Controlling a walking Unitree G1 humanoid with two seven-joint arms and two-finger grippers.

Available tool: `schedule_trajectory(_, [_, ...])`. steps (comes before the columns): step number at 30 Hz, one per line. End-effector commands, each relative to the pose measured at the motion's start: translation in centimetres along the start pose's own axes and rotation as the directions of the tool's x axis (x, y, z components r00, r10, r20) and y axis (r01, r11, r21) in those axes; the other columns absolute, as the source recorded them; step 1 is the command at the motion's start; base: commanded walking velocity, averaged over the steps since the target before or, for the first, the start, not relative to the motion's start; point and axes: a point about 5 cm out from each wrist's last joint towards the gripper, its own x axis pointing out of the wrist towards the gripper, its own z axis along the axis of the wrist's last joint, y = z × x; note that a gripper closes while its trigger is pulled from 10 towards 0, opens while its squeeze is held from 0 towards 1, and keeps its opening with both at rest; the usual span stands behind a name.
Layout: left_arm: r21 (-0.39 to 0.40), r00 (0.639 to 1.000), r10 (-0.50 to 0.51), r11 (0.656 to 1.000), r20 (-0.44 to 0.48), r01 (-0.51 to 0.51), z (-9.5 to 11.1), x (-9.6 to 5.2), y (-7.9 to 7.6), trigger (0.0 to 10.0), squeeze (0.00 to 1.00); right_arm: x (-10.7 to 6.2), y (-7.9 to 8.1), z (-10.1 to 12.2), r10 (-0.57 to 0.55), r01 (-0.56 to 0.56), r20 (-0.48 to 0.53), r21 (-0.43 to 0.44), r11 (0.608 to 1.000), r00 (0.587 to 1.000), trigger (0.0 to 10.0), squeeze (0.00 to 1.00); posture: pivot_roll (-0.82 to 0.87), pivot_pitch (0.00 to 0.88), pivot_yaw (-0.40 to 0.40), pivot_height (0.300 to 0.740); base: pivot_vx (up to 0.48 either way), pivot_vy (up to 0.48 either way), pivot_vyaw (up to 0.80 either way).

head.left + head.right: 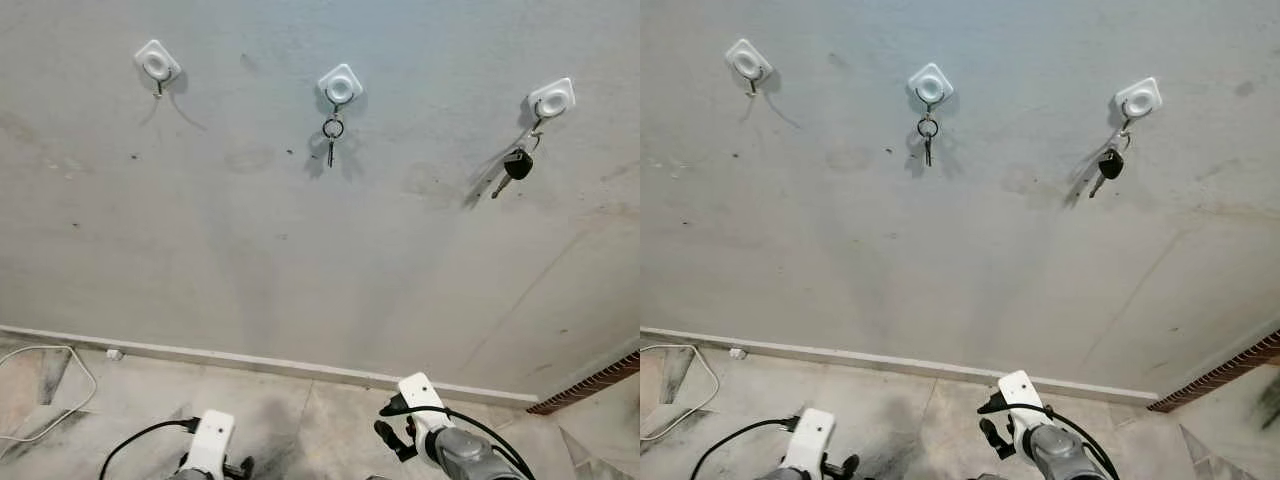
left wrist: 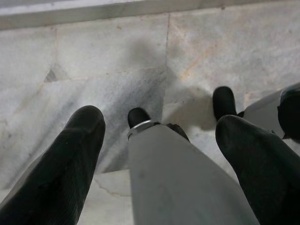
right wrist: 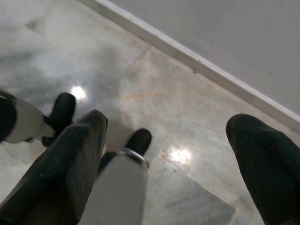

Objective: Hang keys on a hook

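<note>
Three white hooks are stuck on the grey wall. The left hook (image 1: 157, 64) is bare. From the middle hook (image 1: 340, 86) hangs a small key on a ring (image 1: 331, 133). A black-headed key (image 1: 516, 165) dangles from the right hook (image 1: 551, 99). Both arms hang low, far below the hooks, with the left arm (image 1: 208, 445) and the right arm (image 1: 424, 405) at the bottom edge. My left gripper (image 2: 161, 126) is open and holds nothing, pointing at the floor. My right gripper (image 3: 171, 126) is likewise open with nothing between its fingers.
A white baseboard (image 1: 250, 358) runs along the foot of the wall above the marble floor (image 1: 300, 410). A white cable (image 1: 60, 390) lies on the floor at the left. A brick strip (image 1: 590, 385) shows at the right. My own legs and black feet (image 2: 138, 117) appear below the grippers.
</note>
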Motion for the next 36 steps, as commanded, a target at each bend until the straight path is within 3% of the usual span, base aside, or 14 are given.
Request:
schedule_trajectory(1, [0.032, 0.997, 0.005, 0.999, -0.073, -0.003, -1.4, -0.1, -0.6, 10.0, 0.00, -0.2, 0.2, -1.5, -0.012, 0.010, -0.068, -0.039, 0.999, 0.998, 10.0, 0.00, 0.02, 0.067, -0.038, 0.740, 0.000, 0.000, 0.00])
schedule_trajectory(7, [0.048, 0.996, -0.009, 0.999, -0.093, 0.014, -1.9, -0.1, -1.2, 10.0, 0.00, 0.0, 1.1, -1.3, 0.008, -0.007, -0.062, 0.023, 1.000, 0.998, 10.0, 0.00, 0.01, 0.073, -0.027, 0.740, 0.000, 0.000, 0.00])
schedule_trajectory(16, [0.107, 0.993, -0.004, 0.994, -0.117, 0.016, -2.0, -0.1, -1.0, 10.0, 0.00, 0.2, 1.6, -1.4, 0.005, -0.002, -0.070, 0.031, 1.000, 0.998, 10.0, 0.00, 0.00, 0.089, 0.005, 0.740, 0.000, 0.000, -0.75])
schedule_trajectory(26, [0.109, 0.992, -0.012, 0.994, -0.122, 0.026, -2.0, -0.1, -0.9, 10.0, 0.00, -0.1, 1.4, -2.1, 0.006, -0.006, -0.095, 0.009, 1.000, 0.995, 10.0, 0.00, -0.01, 0.101, 0.001, 0.740, 0.000, 0.000, -0.15])
schedule_trajectory(31, [0.097, 0.993, -0.015, 0.995, -0.119, 0.026, -2.0, -0.1, -0.9, 10.0, 0.00, 0.3, 1.8, -0.9, 0.001, -0.004, -0.080, -0.049, 0.999, 0.997, 10.0, 0.00, -0.01, 0.104, -0.002, 0.740, 0.000, 0.000, 0.00])
schedule_trajectory(36, [0.099, 0.993, -0.014, 0.995, -0.121, 0.027, -2.0, -0.1, -0.9, 10.0, 0.00, 0.6, 2.5, -0.2, 0.011, -0.015, -0.070, -0.049, 0.999, 0.998, 10.0, 0.00, -0.01, 0.104, -0.001, 0.740, 0.000, 0.050, 0.00])
